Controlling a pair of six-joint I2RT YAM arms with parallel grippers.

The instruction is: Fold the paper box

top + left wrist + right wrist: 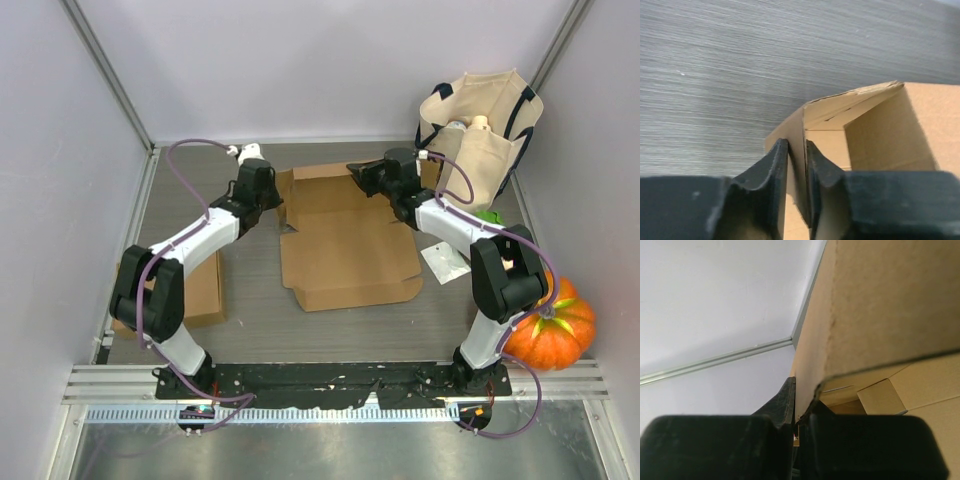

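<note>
Box (345, 245) flaps sit pinched between both arms' jaws.

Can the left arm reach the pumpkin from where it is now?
Probably not. The left gripper is busy holding the paper box flap, and the pumpkin sits at the far right, behind the right arm, which stands in the way.

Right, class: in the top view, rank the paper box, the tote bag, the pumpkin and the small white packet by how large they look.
1. paper box
2. tote bag
3. pumpkin, partly hidden behind the right arm, so its rank against the bag is unsure
4. white packet
</note>
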